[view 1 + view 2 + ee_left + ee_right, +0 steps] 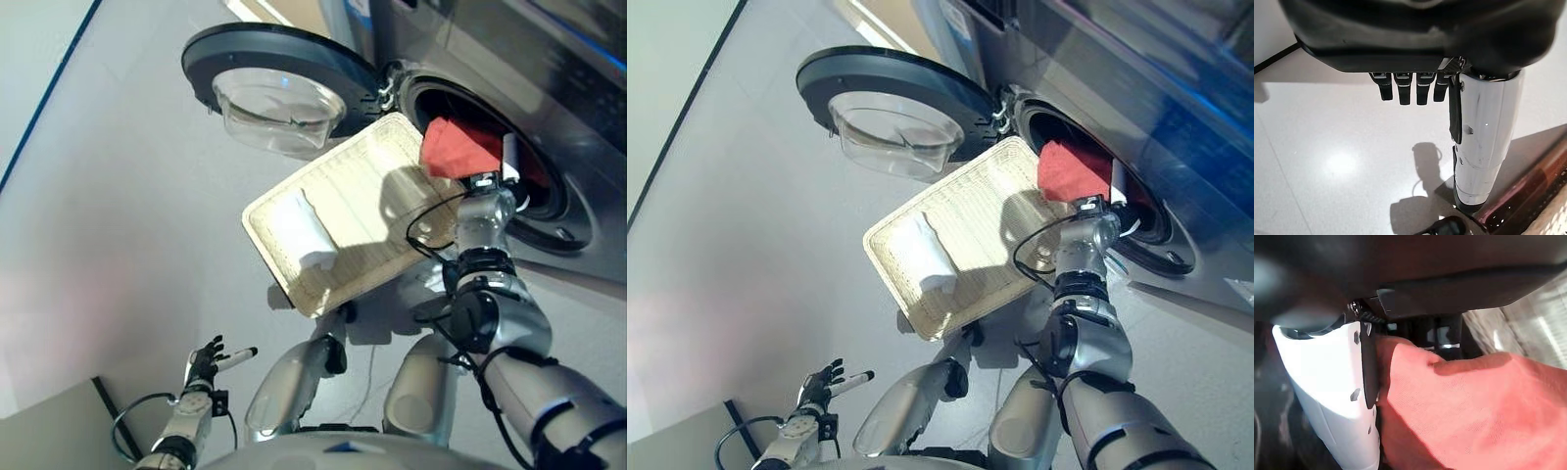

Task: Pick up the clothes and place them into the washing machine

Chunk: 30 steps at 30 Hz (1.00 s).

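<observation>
A red cloth (458, 147) hangs at the mouth of the washing machine's drum (573, 230), partly inside the opening. My right hand (487, 180) is shut on it; the right wrist view shows the white-covered thumb (1327, 396) pressing the red cloth (1474, 416) against the fingers. A rolled white cloth (306, 230) lies in a beige woven tray (377, 186) just in front of the machine. My left hand (204, 367) hangs low at the lower left, away from the tray, with relaxed fingers (1406, 90) holding nothing.
The machine's round door (279, 69) with its clear bowl-shaped window stands swung open to the left of the drum. Pale grey floor surrounds the tray. A dark line runs along the floor's far left edge.
</observation>
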{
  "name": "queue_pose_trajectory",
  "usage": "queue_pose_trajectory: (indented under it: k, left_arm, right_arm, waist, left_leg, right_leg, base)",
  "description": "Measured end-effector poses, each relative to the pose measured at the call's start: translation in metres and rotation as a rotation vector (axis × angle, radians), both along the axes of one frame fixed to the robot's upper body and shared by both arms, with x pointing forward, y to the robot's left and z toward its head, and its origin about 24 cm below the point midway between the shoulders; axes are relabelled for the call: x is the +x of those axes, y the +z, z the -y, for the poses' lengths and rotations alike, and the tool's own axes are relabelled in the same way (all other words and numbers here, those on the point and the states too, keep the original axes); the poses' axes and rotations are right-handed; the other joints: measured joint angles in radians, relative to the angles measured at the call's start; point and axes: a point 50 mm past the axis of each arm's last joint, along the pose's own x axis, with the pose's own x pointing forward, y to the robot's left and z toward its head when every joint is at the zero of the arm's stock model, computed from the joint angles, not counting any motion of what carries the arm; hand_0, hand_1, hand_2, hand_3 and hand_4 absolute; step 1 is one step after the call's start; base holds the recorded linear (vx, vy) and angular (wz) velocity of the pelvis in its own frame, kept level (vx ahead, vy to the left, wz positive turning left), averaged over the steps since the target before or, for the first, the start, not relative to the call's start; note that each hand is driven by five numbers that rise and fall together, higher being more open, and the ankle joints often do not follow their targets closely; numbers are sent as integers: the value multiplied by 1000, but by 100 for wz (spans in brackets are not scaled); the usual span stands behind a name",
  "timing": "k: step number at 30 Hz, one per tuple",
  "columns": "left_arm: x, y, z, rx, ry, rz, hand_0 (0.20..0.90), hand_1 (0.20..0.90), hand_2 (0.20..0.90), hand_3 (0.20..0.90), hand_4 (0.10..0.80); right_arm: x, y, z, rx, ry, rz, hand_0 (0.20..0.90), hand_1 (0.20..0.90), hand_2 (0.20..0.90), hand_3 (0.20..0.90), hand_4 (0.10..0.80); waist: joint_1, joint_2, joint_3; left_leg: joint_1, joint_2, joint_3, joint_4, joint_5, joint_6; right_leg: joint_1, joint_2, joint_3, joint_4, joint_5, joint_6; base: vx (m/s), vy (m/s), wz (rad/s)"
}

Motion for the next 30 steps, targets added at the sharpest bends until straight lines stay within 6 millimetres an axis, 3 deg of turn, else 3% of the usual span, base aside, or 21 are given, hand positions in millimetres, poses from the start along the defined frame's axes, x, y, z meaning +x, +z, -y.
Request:
queue_pose_trajectory:
  k: [4, 10, 16, 18, 30]
  left_arm:
    - [-1, -1, 1, -3, -2, -5, 900, 900, 900, 900, 800]
    - [0, 0, 1, -3, -2, 4, 900, 900, 900, 900, 800]
    - [-1, 0, 0, -1, 2, 4, 900, 900, 900, 900, 800]
    - [-1, 0, 0, -1, 3, 4, 900, 900, 900, 900, 800]
    - [-2, 0, -1, -6, 23, 3, 900, 900, 900, 900, 800]
  right_arm:
    - [2, 10, 1, -13, -3, 32, 200, 200, 200, 200, 300]
    - [5, 53, 8, -113, -25, 120, 200, 200, 200, 200, 300]
    - [5, 57, 5, -164, -35, 88, 200, 200, 200, 200, 300]
    - [6, 57, 5, -170, -32, 87, 900, 900, 900, 900, 800]
    - [9, 59, 0, -198, 15, 115, 900, 900, 900, 900, 800]
  waist:
    - [4, 5, -4]
    - [12, 5, -4]
    - [30, 5, -4]
    - [31, 5, -4]
    - [33, 5, -4]
  left_leg:
    - [0, 0, -1, 0, -1, -1]
    - [-1, 0, -1, 0, -1, -1]
    - [-4, 0, 0, 0, -11, 3]
    - [-4, 0, 1, 0, -11, 4]
    - [-4, -1, 0, 0, -12, 6]
  right_leg:
    - [-7, -1, 1, 0, 5, 1]
    - [-10, -1, 3, 0, 5, 1]
    - [-30, 0, 16, 0, 12, 1]
    - [-31, 0, 19, 0, 12, 1]
    - [-39, 1, 27, 1, 13, 2]
  base:
    - [4, -12, -6]
    - [1, -2, -1]
    - [2, -10, -11]
    - [0, 0, 0]
    - [-8, -5, -3]
